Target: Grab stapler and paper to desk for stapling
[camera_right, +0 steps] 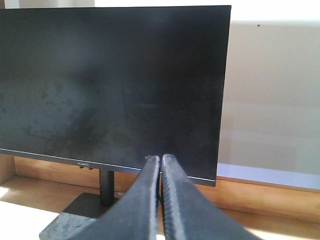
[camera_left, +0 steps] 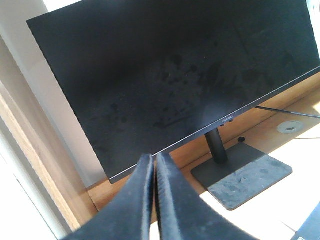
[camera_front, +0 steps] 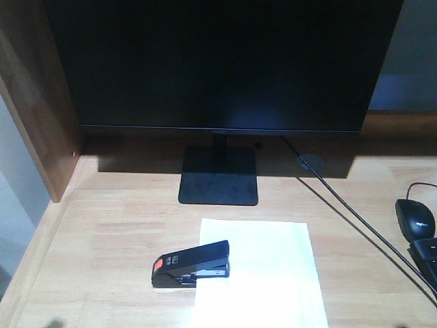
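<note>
The black stapler (camera_front: 190, 263) with an orange label lies on the light wooden desk (camera_front: 109, 225), its front end resting on the left edge of the white paper (camera_front: 263, 273). The paper lies flat in front of the monitor base. Only the blurred tips of the grippers show at the bottom edge of the front view. In the left wrist view my left gripper (camera_left: 153, 159) is shut and empty, raised and pointing at the monitor. In the right wrist view my right gripper (camera_right: 160, 159) is shut and empty, also pointing at the monitor. Stapler and paper just show at the lower right of the left wrist view and are out of the right wrist view.
A large black monitor (camera_front: 218, 61) on a square base (camera_front: 218, 176) stands at the back. A cable (camera_front: 355, 219) runs diagonally to the right. A black mouse (camera_front: 414, 217) and a keyboard corner (camera_front: 427, 260) lie at the right edge. A wooden side panel (camera_front: 37, 102) rises on the left.
</note>
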You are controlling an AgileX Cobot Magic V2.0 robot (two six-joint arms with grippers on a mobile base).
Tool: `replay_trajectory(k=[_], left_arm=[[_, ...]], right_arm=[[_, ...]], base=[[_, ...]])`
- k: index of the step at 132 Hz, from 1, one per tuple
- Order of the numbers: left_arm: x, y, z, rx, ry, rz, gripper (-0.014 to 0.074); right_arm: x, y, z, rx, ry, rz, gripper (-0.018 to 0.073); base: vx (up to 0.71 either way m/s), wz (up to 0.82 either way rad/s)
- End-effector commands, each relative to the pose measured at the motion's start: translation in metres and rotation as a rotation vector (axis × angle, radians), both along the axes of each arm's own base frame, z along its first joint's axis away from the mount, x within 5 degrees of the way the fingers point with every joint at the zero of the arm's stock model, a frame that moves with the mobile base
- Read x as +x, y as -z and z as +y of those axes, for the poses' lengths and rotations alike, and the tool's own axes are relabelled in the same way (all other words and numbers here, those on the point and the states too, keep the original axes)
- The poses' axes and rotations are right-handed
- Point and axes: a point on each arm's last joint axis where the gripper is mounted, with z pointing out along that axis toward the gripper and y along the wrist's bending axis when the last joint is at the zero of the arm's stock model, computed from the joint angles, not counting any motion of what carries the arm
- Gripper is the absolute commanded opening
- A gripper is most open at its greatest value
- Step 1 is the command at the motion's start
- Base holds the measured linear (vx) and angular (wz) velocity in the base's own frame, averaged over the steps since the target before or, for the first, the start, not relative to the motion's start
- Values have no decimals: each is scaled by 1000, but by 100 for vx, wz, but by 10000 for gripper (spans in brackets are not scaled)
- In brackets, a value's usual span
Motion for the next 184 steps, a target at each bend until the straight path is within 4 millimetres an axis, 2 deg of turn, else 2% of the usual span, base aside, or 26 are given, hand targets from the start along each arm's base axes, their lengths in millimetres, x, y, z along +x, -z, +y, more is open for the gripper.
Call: replay_trajectory(k=[1, 13, 28, 57, 79, 93, 122, 151, 184], left_arm=[[-1, -14, -1, -41, 16, -72, -6], [-1, -12, -1, -37, 11, -47, -6], [-1, -12, -1, -194, 25, 14, -6], [-1, -12, -1, -224, 21, 30, -6], [-1, -5, 6, -288, -65, 59, -6], [-9, 8, 12, -327, -115, 44, -6], [-22, 49, 22, -383, -230, 33, -6], [-19, 94, 26, -419, -322, 79, -6], [-19, 98, 27, -416, -340, 113, -6]], right_arm=[[0, -8, -2, -40, 25, -19, -6], [0, -8, -2, -40, 25, -19, -6], [0, -8, -3, -38, 35, -21, -6], [0, -8, -3, -38, 35, -21, -6], [0, -8, -3, -38, 35, -21, -6], [0, -8, -3, -38, 35, -21, -6], [0, -8, -3, -38, 35, -21, -6], [0, -8, -3, -38, 35, -21, -6], [0, -8, -3, -38, 35, -21, -6]], base=[[0, 0], [0, 0], [0, 0], [0, 0], [0, 1], [0, 0], [0, 0], [0, 0], [0, 0]])
